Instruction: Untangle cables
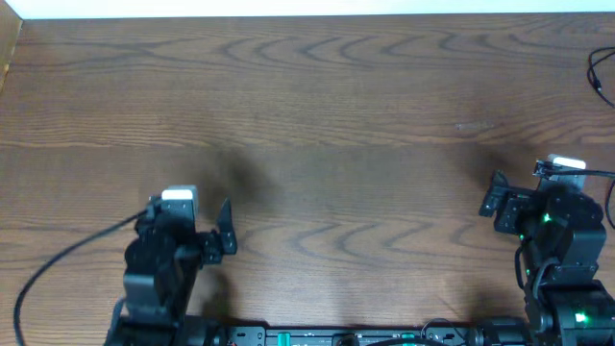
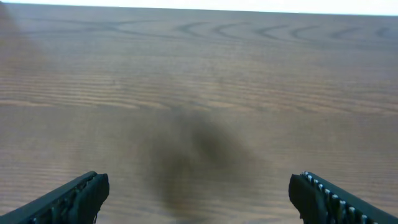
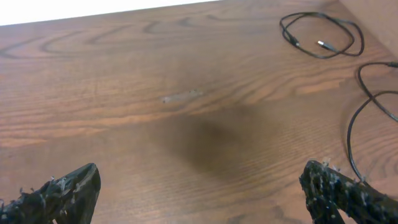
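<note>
Lying looped, black cable (image 3: 324, 45) (left gripper (image 2: 199, 183), right gripper (image 3: 200, 171) agape)

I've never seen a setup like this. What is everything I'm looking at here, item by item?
table: one, brown wood grain, fills every view.
black cable: one, black, thin loose loop with small plug ends, far right corner of the table.
scuff mark: one, pale, on the table ahead of the right arm.
left arm's wire: one, black, trails off the arm toward the table's left edge.
right arm's wire: one, black, curves along the right side, seemingly back to the arm.
left gripper: one, black, open and empty, near edge on the left.
right gripper: one, black, open and empty, near edge on the right.
</note>
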Available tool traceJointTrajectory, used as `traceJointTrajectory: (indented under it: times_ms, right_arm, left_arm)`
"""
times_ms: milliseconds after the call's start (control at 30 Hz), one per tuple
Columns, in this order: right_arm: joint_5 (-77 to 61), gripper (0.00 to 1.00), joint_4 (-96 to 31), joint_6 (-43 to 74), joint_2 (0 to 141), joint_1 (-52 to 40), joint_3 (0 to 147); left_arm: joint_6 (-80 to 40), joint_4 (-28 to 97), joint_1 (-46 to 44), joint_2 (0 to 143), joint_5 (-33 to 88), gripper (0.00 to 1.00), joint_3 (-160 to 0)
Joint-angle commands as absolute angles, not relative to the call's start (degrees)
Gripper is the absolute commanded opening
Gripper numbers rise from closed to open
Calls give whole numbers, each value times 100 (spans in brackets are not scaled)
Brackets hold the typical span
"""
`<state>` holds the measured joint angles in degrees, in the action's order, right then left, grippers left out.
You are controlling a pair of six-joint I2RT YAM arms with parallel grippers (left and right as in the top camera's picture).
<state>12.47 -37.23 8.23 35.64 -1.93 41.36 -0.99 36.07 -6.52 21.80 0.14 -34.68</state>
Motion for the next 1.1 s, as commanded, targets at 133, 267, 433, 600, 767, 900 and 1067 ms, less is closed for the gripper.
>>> traceJointTrajectory:
  times_ms: [133, 267, 433, 600, 767, 900, 1067]
  right_arm:
    - [1341, 99, -3732, 1017, 3522, -156, 4104]
    - [1446, 99, -3828, 1066, 3468, -156, 4101]
    - [1441, 99, -3905, 1118, 3454, -180, 4101]
    - [1660, 99, -3938, 1155, 3164, -355, 4034]
    - [1743, 99, -3907, 1173, 3055, -353, 3997]
    - [1721, 99, -3920, 1203, 3055, -353, 3933]
    - [1719, 99, -3992, 1374, 3055, -353, 3931]
  left_arm:
    - [21, 3734, -633, 1326, -86, 98, -3203]
    - [34, 3723, -633, 1323, -108, 98, -3103]
    - [40, 3684, -633, 1323, -327, 98, -3022]
    - [19, 3686, -633, 1323, -366, 98, -3022]
    - [19, 3658, -633, 1323, -366, 98, -3022]
    - [19, 3667, -633, 1323, -366, 98, -3022]
    - [19, 3730, -633, 1323, -366, 98, -3022]
